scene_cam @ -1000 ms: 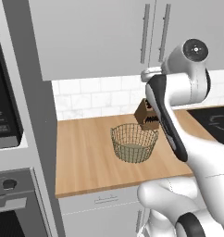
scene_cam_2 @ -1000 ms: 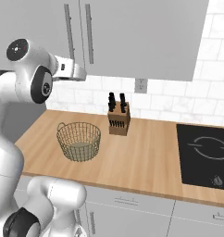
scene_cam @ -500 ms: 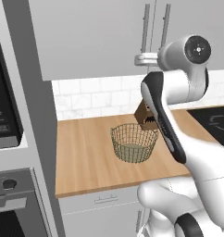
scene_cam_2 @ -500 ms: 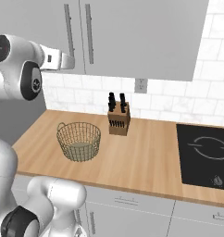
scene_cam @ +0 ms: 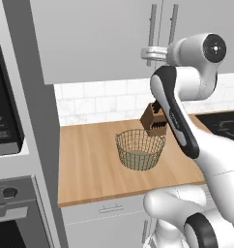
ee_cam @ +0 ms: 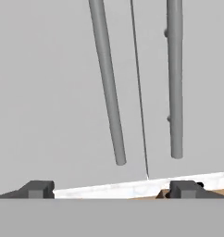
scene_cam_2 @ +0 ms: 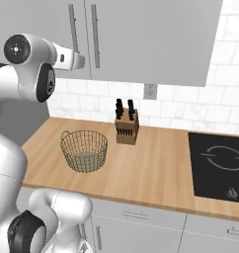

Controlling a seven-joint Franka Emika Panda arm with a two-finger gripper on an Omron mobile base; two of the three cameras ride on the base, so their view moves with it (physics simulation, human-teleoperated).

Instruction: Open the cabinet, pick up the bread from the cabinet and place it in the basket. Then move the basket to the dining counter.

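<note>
White tile backsplash [scene_cam_2: 190,106] runs behind a narrow wood worktop [scene_cam: 90,164] where the wire-mesh basket [scene_cam: 139,149] sits empty, just beside and in front of the knife block [scene_cam_2: 126,127], with a black cooktop [scene_cam_2: 222,165] off to the right. Up above, the cabinet [scene_cam: 104,38] has both grey doors closed, so the bread can't be seen, and the gripper [scene_cam: 149,53] is raised right up by the two long bar handles [ee_cam: 109,88], not touching either. From the hand view the fingertips [ee_cam: 37,189] are spread wide with nothing between them.
</note>
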